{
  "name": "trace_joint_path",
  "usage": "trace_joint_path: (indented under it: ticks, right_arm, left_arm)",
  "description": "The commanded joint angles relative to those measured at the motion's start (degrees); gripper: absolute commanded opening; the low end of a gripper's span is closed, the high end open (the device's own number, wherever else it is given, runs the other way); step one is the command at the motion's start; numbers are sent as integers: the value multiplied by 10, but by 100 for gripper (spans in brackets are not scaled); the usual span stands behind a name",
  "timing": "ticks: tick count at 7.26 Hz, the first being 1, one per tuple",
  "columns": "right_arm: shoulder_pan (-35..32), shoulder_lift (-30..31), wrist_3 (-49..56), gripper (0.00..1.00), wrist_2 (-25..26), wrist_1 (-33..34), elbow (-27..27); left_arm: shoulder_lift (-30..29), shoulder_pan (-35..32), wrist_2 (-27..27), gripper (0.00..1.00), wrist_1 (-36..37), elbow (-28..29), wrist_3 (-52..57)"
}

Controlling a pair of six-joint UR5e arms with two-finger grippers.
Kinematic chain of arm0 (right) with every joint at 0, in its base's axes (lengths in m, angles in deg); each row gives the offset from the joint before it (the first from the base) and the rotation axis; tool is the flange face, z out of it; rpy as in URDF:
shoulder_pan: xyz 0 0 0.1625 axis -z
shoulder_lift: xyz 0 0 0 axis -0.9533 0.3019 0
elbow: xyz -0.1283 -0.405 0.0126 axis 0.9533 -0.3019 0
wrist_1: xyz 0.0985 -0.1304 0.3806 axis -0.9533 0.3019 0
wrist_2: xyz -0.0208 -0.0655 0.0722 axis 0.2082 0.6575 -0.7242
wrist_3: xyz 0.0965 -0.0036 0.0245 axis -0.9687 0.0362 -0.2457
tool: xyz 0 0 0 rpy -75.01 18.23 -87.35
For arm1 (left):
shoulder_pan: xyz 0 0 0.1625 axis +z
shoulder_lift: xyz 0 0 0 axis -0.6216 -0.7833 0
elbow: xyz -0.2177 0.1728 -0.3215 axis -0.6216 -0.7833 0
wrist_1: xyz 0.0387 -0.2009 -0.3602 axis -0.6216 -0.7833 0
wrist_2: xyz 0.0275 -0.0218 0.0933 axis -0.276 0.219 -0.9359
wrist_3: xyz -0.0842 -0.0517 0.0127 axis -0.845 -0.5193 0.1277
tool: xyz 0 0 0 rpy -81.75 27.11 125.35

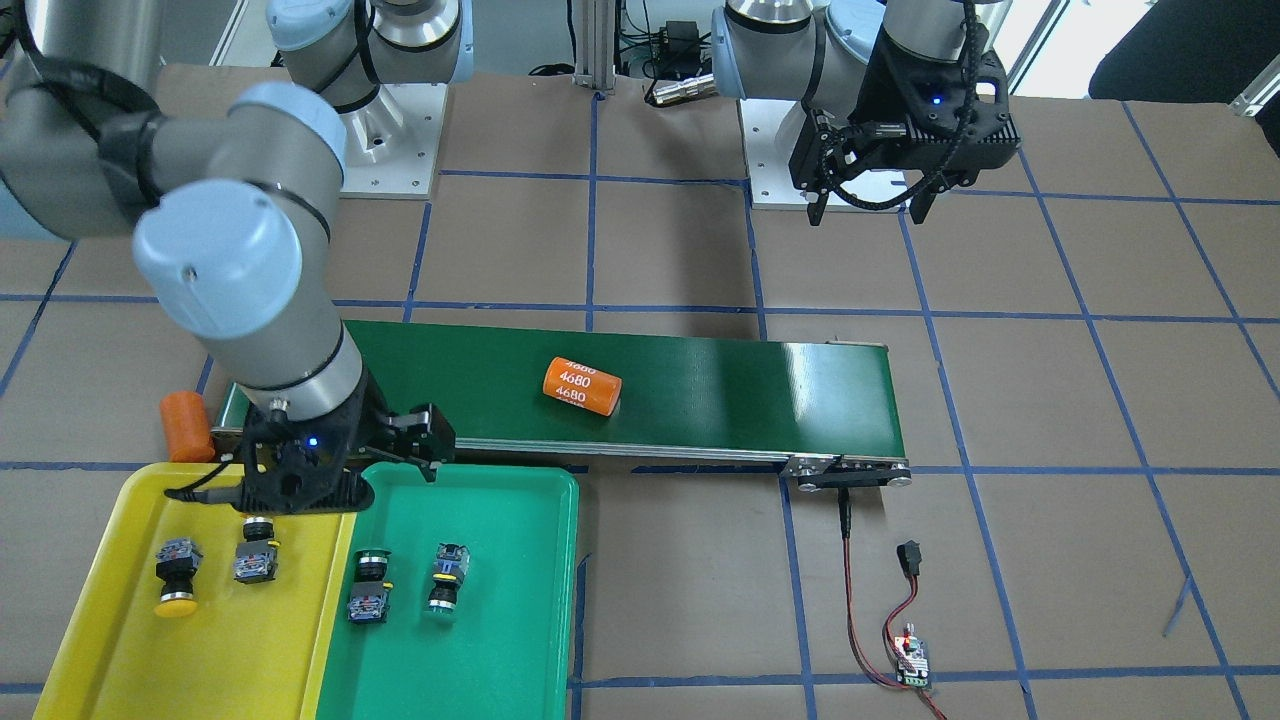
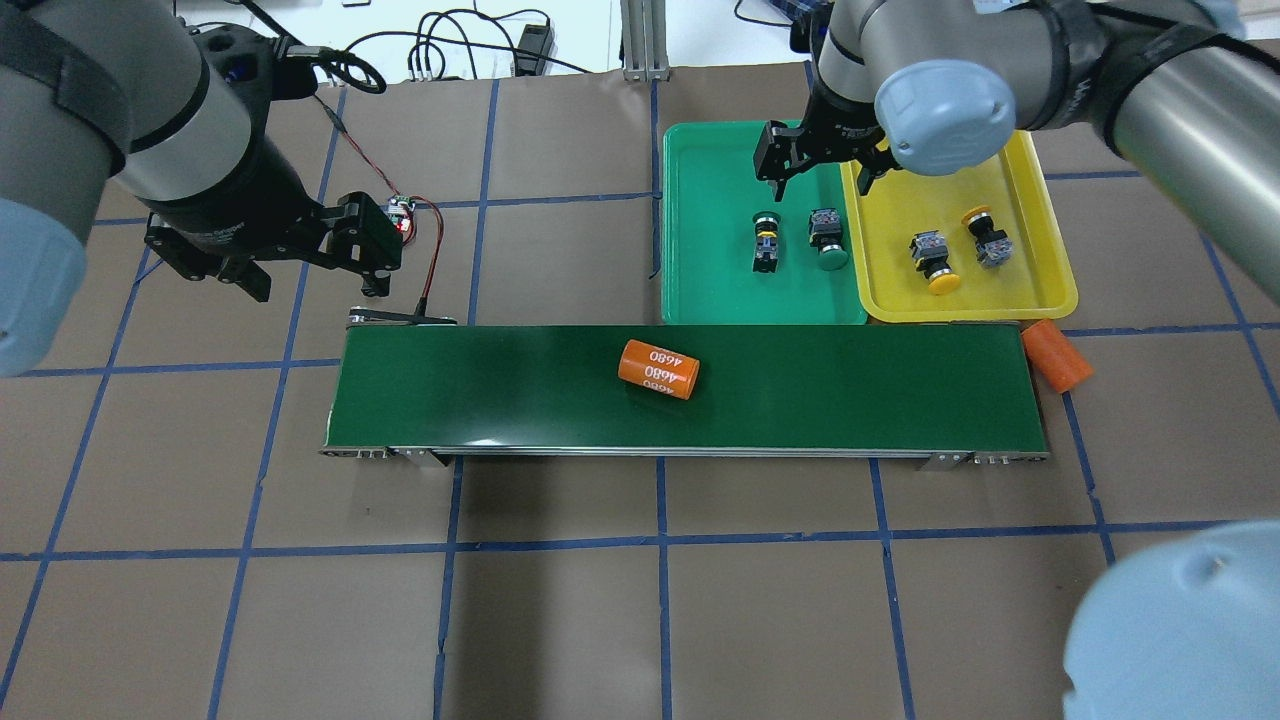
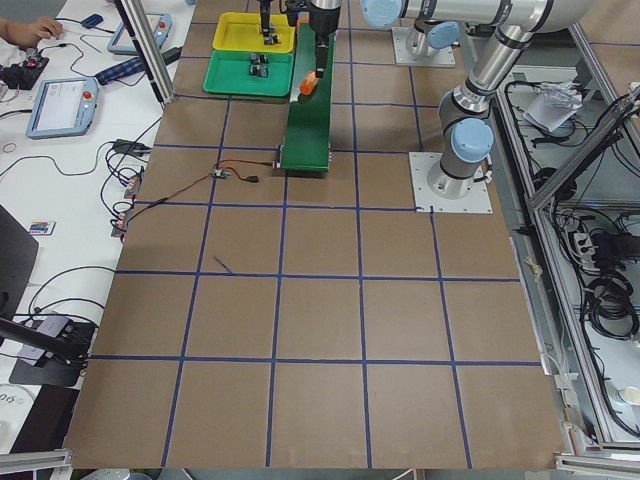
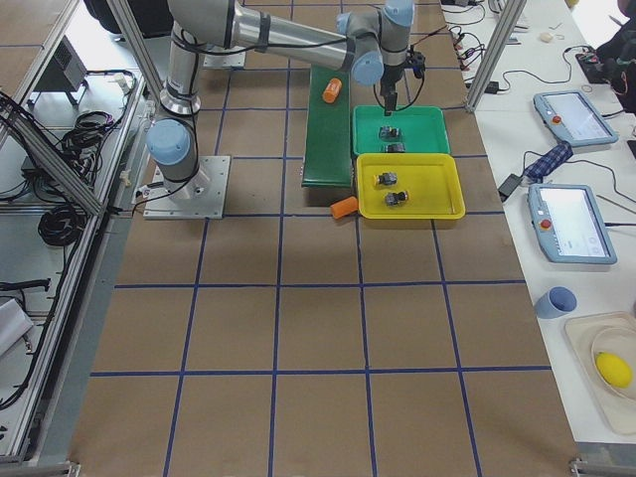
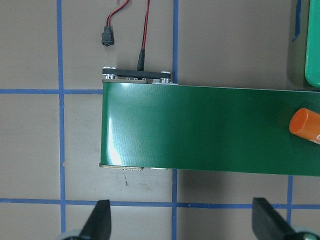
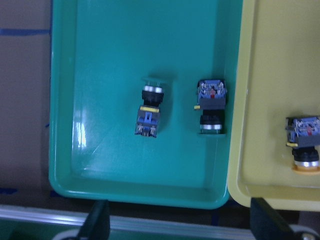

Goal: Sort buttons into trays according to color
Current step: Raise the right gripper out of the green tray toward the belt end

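Two green-capped buttons (image 2: 762, 243) (image 2: 828, 240) lie on their sides in the green tray (image 2: 710, 160). Two yellow-capped buttons (image 2: 930, 262) (image 2: 985, 238) lie in the yellow tray (image 2: 1030, 200) beside it. My right gripper (image 2: 820, 178) hovers open and empty over the seam between the trays at their far side. Its wrist view shows the green tray (image 6: 100, 165) with both green buttons (image 6: 150, 110) (image 6: 211, 107) and one yellow button (image 6: 303, 145). My left gripper (image 2: 315, 285) is open and empty above the table near the belt's left end.
A long dark-green conveyor belt (image 2: 850, 390) runs in front of the trays with an orange 4680 cylinder (image 2: 657, 369) on its middle. A second orange cylinder (image 2: 1057, 355) lies off the belt's right end. A small controller board (image 2: 400, 212) with wires sits near the left gripper.
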Motion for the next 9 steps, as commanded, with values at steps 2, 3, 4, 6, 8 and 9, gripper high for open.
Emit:
trace_joint_path:
  ticks: [2,3,4,6,8,9]
  right_arm:
    - [-7,150,0,100,-8,-134,6]
    - [-7,162,-1,100,-5,-135,27]
    - [-3,161,-1,100,0,-140,77]
    - [-3,179,-8,100,0,-116,96]
    - [-3,175,-13,100,-6,-117,66]
    - [-3,170,-18,100,-4,-125,41]
  left_arm:
    - [15,4,1,100,-13,2,0]
    - [-3,3,4,100,-11,0,0]
    - [-3,6,32,100,-5,16,1]
    - [6,5,56,100,-17,6,0]
    - [6,6,-17,100,-53,25,1]
    - [9,0,-13,100,-53,24,1]
